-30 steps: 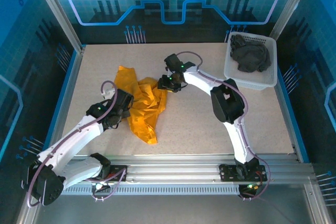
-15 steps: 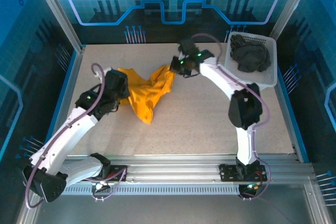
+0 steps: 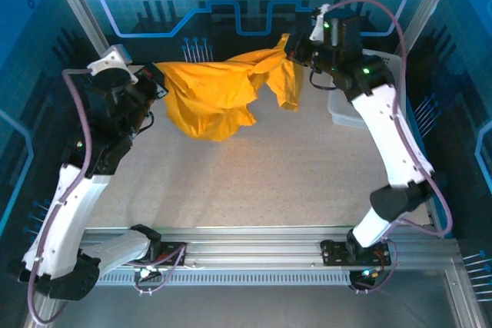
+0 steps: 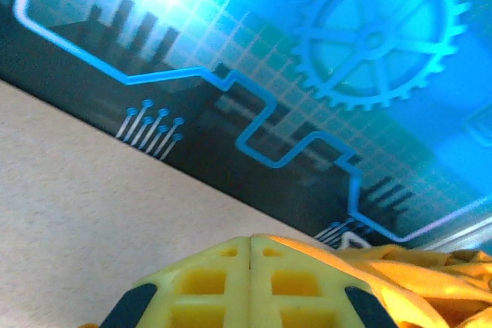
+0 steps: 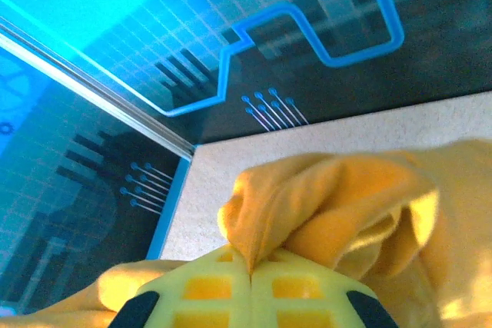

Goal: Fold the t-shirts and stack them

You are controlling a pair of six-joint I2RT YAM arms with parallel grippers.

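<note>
Overhead view: I hold 1 orange shirt (image 3: 219, 96) in the air above the far half of the table (image 3: 254, 174), strung between my 2 arms. My left gripper (image 3: 156, 82) pinches its left end, and my right gripper (image 3: 296, 45) pinches its right end, which sits at about the same height. The cloth sags between them in bunched folds, with a loose flap hanging below the right grip. A white basket (image 3: 338, 109) sits at the far right, partly behind my right arm.

Left wrist view: the yellow pads of my left gripper (image 4: 250, 242) are pressed together with no gap. Orange cloth (image 4: 419, 266) spills out just to their right. Bare table and a blue wall lie beyond.

Right wrist view: the pads of my right gripper (image 5: 250, 268) are also closed tight, with a pinched ridge of orange cloth (image 5: 346, 197) rising straight out of the seam.

I judge this step to be spreading the shirt so it can lie flat for folding. To do it well, I should keep both grips level and draw them apart until the top edge is straight. I should then lower the shirt so the hanging edge touches first, and trail the rest down without wrinkles.
</note>
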